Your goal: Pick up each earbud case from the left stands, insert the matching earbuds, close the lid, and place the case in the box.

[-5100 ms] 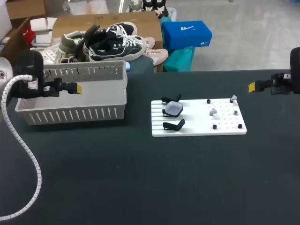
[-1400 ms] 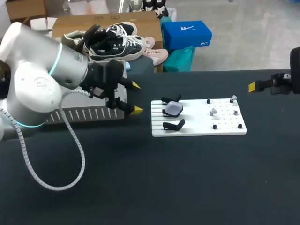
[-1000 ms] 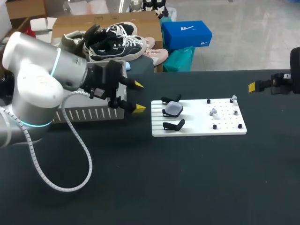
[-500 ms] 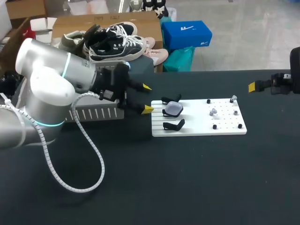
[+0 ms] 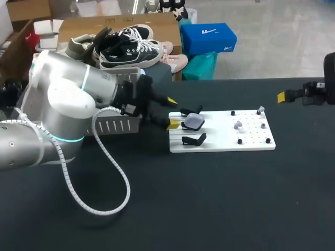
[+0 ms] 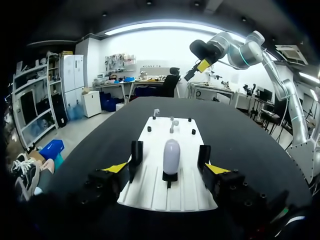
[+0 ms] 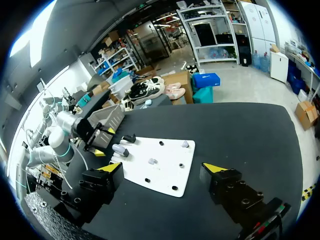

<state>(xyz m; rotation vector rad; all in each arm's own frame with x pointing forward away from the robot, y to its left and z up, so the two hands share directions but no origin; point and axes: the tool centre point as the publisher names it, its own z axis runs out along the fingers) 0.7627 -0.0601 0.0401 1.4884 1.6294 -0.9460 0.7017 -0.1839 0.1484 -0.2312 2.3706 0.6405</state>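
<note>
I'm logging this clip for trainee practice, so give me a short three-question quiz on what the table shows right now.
1. True or false: the left gripper is shut on the earbud case.
2. How many of the three black stands on the white board hold a case? A) none B) one C) all three
3. Which is nearer the board: the left gripper or the right gripper?

Key:
1. False. Its fingers are open, with the case ahead of them.
2. B. Only the middle stand holds one.
3. The left gripper.
</note>
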